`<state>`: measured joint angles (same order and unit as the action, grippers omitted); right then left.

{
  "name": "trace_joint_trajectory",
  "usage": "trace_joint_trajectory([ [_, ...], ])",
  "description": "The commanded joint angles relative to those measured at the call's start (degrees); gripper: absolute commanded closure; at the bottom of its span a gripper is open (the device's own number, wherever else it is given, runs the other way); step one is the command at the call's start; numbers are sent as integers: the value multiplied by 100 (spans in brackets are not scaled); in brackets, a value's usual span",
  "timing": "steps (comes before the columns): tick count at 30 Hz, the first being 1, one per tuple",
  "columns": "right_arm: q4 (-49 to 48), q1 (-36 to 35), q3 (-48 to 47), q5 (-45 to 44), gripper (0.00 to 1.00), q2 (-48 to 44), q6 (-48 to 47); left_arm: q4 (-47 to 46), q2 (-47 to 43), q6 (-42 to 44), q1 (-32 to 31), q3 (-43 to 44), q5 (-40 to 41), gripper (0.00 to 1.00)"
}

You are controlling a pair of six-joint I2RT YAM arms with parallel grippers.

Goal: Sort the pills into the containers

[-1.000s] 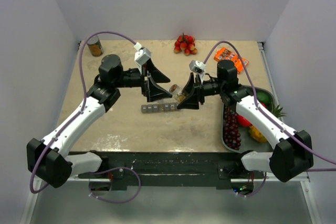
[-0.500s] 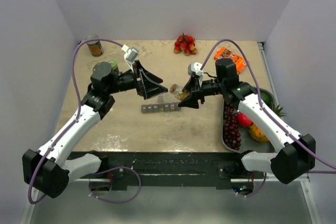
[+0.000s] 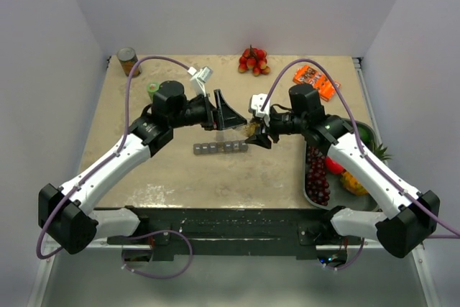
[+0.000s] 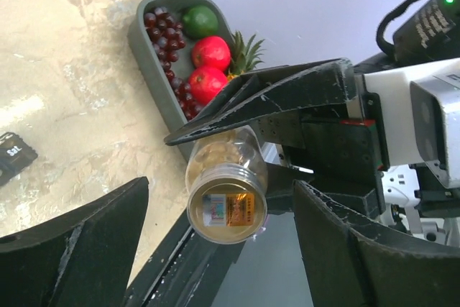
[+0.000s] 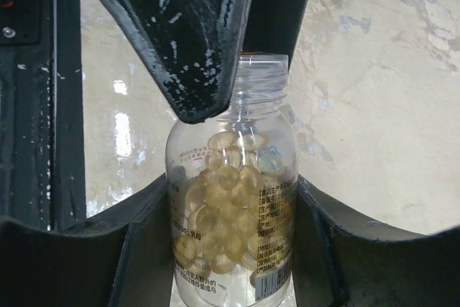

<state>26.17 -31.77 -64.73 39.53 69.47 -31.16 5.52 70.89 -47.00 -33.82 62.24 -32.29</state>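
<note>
Right wrist view shows the right gripper clamped on the capped pill bottle; the left gripper gapes wide and empty around it. The organiser strip lies just nearside of both. Once it is open, best to tip the bottle slowly over one compartment, so few capsules spill

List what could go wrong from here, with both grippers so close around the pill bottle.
1. The open left gripper has a finger right at the pill bottle's capped neck; a nudge could twist the bottle in the right gripper's hold.
2. The bottle holds many capsules, while the pill organiser strip beside it has small compartments; tipping it once open could spill capsules onto the table.
</note>
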Motion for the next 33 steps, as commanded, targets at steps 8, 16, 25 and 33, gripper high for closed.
trace_joint_trajectory([
  [8,-200,-5,-145,-191,100,-109,13,327,30,7,-63,263,180,22],
  [16,-227,-14,-119,-130,100,-57,92,213,91,104,-72,254,-101,46],
  [25,-314,39,-93,625,100,22,654,-24,206,937,-72,61,-1005,81],
  [33,-1401,276,363,3249,100,277,2767,-551,-162,3983,-89,-526,-2597,82],
])
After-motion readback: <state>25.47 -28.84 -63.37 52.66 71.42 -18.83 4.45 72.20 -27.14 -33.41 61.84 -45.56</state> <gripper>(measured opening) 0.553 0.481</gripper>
